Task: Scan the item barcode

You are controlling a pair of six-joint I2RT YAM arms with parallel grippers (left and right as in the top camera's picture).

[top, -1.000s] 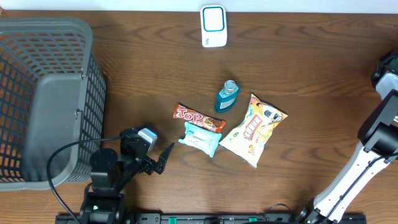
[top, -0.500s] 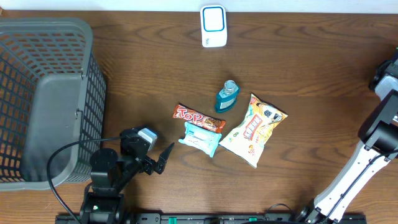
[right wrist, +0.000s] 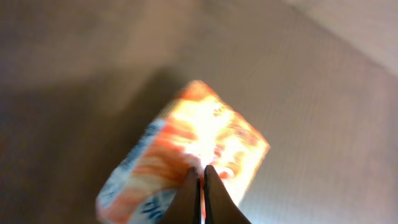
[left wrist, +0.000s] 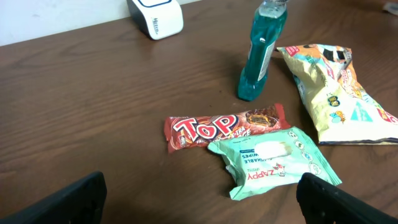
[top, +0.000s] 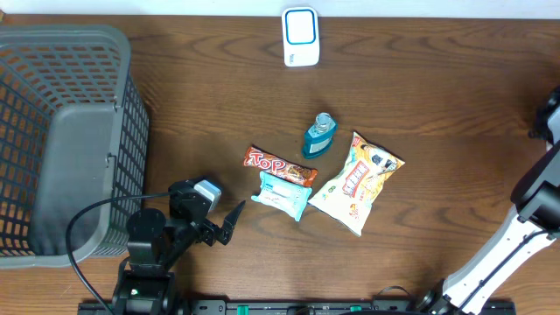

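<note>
Orange packet pinched in my closed right gripper; my left gripper gapes wide just beside the wipes pack.

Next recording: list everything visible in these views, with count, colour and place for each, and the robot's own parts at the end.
table: one, dark brown wood, under everything
basket: one, grey mesh, far left
scanner: one, white with blue, back edge at centre
bottle: one, blue-green liquid, centre, upright
chocolate bar: one, red-brown wrapper, centre, lying flat
wipes pack: one, mint green, just in front of the chocolate bar
snack bag: one, yellow and white, right of the wipes pack
orange packet: one, orange and white, blurred, at the right fingertips; whether gripped is unclear
left gripper: one, black, open, near front edge facing the items
right gripper: one, dark, shut, off the right side
</note>
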